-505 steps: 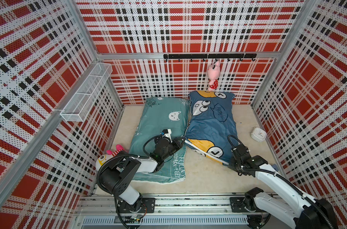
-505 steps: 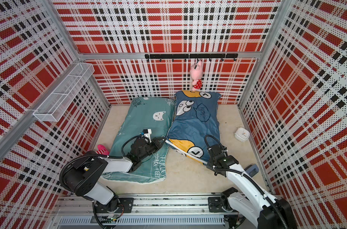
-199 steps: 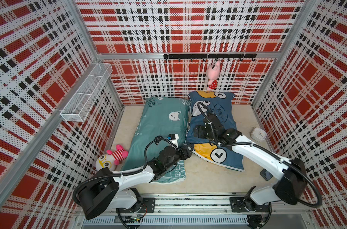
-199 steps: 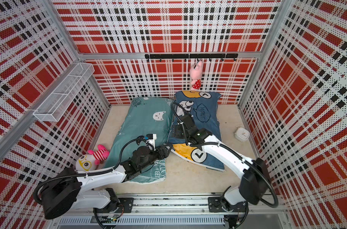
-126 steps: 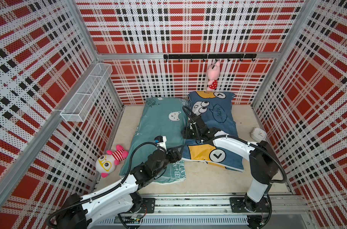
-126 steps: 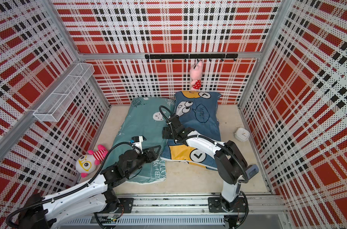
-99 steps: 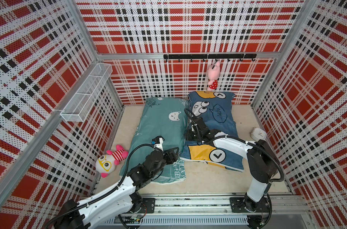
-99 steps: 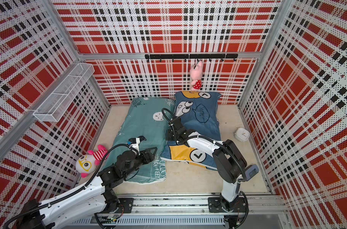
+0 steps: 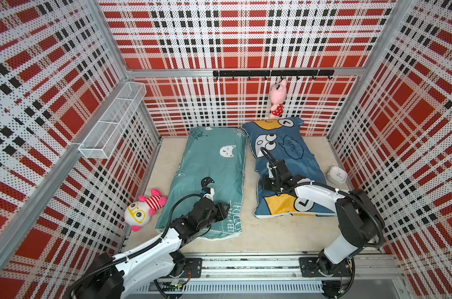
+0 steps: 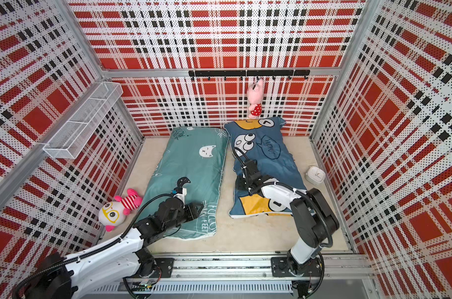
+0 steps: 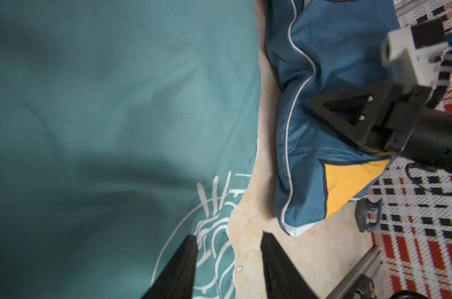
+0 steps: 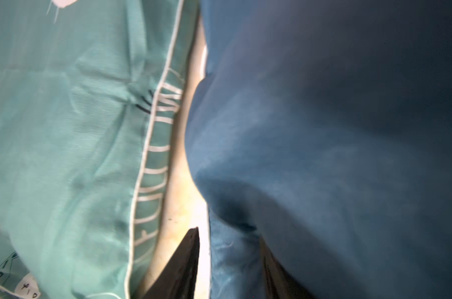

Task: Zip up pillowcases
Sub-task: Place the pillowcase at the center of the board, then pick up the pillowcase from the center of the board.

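Note:
Two pillowcases lie side by side on the beige floor in both top views. The teal pillowcase (image 9: 212, 165) (image 10: 191, 165) is on the left, the blue pillowcase (image 9: 300, 160) (image 10: 279, 165) on the right. My left gripper (image 9: 225, 209) (image 10: 197, 207) (image 11: 227, 238) lies low over the teal one's near right edge (image 11: 90, 103). It is open, one finger over fabric, the other over floor. My right gripper (image 9: 263, 185) (image 10: 239, 185) (image 12: 227, 236) is open at the blue one's left edge (image 12: 323, 129), with blue fabric between its fingers. No zipper shows.
A white plush with yellow glasses (image 9: 139, 212) lies left of the teal pillowcase. A pink plush (image 9: 276, 101) hangs from the black hook rail (image 9: 271, 73). A wire basket (image 9: 111, 121) is on the left wall, and a small white clock (image 9: 336, 174) sits at the right wall.
Both grippers' jaws have opened. My left arm drew back toward the teal pillowcase's near right edge. My right gripper slid from the blue pillowcase's near right corner to its left edge.

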